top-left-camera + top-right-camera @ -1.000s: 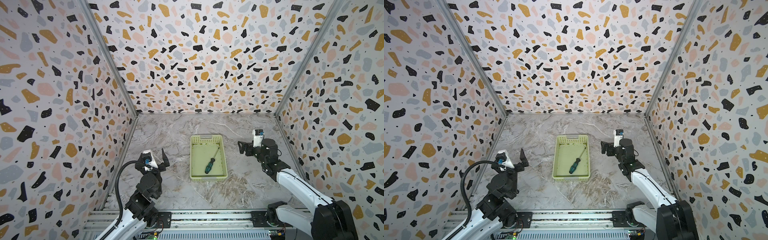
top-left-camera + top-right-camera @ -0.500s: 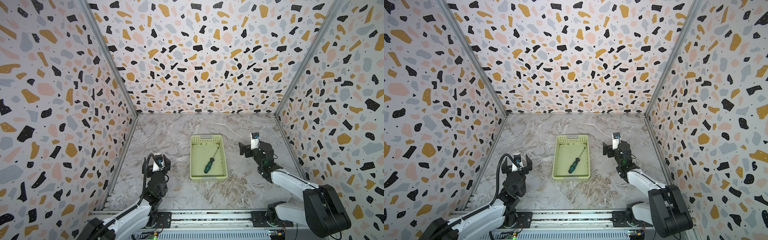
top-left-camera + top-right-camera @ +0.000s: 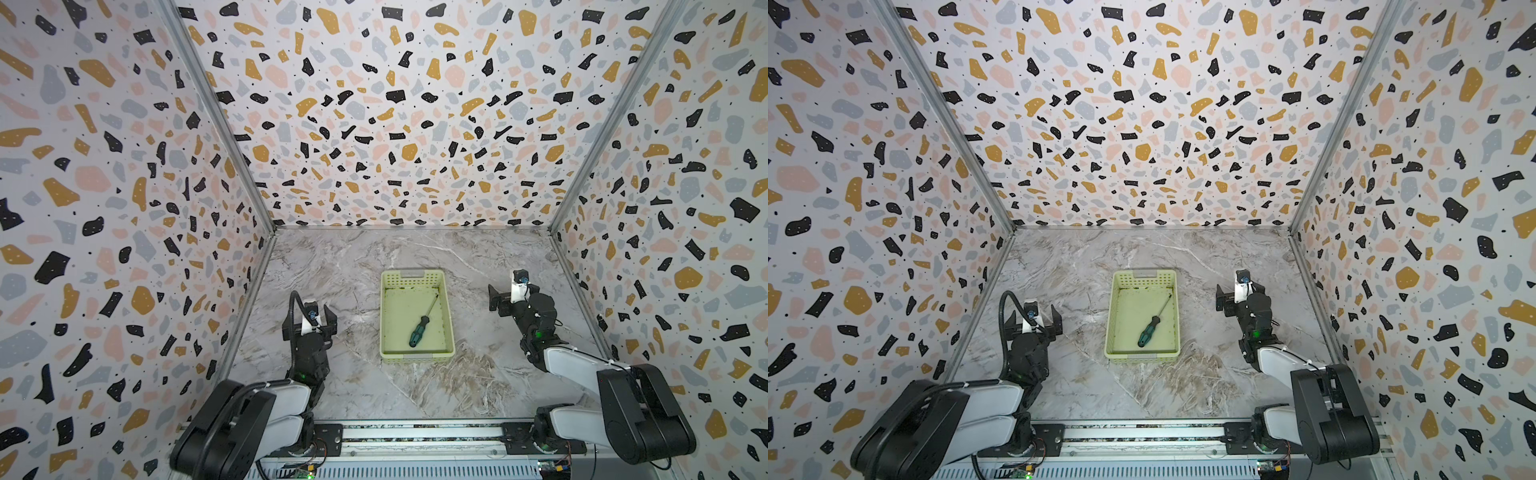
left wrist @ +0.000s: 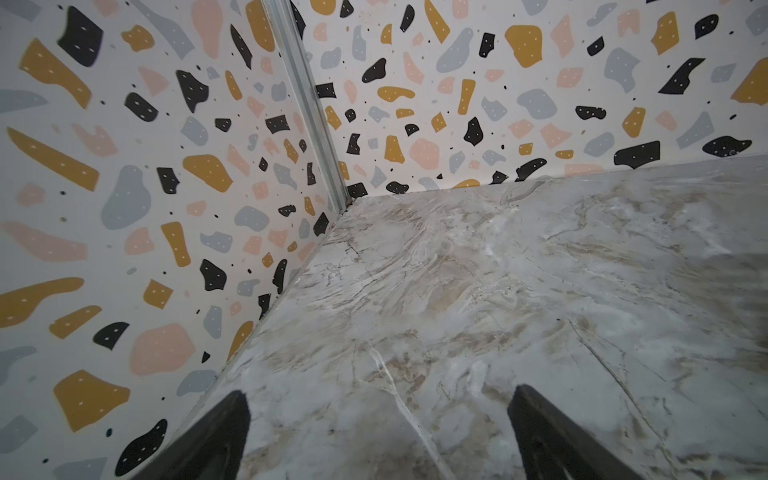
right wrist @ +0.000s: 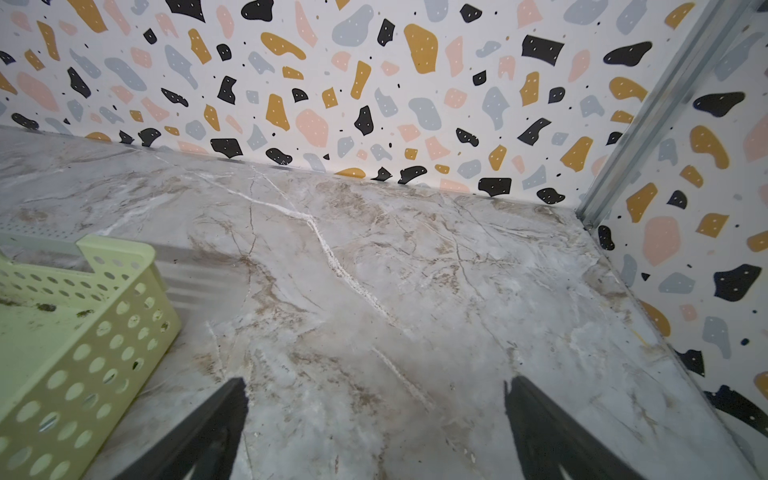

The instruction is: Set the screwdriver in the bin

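Observation:
The screwdriver (image 3: 424, 322) (image 3: 1152, 326), with a dark green and black handle, lies diagonally on the floor of the bin (image 3: 449, 316) (image 3: 1109, 316), handle toward the front. The bin is a pale yellow-green perforated basket in the middle of the table. My left gripper (image 3: 309, 318) (image 3: 1034, 320) (image 4: 379, 392) sits low to the left of the bin, open and empty over bare marble. My right gripper (image 3: 513, 293) (image 3: 1239, 293) (image 5: 374, 380) is to the right of the bin, also open and empty. One corner of the bin (image 5: 83, 365) shows in the right wrist view.
Terrazzo-patterned walls (image 3: 395, 124) close in the marble tabletop (image 3: 374, 382) on three sides. A metal rail (image 3: 415, 432) carrying both arm bases runs along the front edge. Both arms lie folded low near that rail.
Both arms have folded down toward the front rail, with their grippers still open near the same spots. The screwdriver and the bin have not moved.

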`<state>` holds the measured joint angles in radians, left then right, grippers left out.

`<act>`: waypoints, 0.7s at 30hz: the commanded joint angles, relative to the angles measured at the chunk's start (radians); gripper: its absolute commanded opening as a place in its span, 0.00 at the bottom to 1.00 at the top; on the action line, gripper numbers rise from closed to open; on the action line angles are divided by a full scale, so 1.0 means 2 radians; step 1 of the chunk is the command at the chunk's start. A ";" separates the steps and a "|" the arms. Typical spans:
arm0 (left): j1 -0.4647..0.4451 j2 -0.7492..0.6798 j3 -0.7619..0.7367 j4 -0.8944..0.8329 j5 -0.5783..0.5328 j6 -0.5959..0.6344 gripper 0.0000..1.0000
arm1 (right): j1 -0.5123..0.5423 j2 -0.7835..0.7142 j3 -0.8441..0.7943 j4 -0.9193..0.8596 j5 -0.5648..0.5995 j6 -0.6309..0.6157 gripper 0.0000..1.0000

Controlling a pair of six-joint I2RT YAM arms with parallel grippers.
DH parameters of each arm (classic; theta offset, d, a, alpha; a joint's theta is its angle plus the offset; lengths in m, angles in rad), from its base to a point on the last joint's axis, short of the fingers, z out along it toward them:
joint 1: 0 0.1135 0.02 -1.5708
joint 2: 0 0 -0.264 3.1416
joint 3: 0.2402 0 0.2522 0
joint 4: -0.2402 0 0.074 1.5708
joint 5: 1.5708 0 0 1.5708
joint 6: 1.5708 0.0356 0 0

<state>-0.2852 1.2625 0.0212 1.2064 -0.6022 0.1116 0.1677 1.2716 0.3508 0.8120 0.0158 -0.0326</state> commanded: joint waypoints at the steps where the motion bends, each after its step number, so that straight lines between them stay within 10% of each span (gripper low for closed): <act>1: 0.008 0.042 0.012 0.104 0.013 -0.012 1.00 | -0.005 -0.032 -0.024 0.016 0.011 -0.022 0.99; 14: 0.075 0.066 0.066 0.008 0.108 -0.054 1.00 | -0.040 0.115 -0.127 0.341 0.052 0.016 0.99; 21: 0.087 0.071 0.072 0.001 0.122 -0.063 0.99 | -0.046 0.108 -0.072 0.217 -0.010 -0.001 0.99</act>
<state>-0.1173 1.4029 0.1471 1.1950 -0.3771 0.0021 0.0856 1.4971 0.1455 1.2892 0.0395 -0.0265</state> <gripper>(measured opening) 0.996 0.989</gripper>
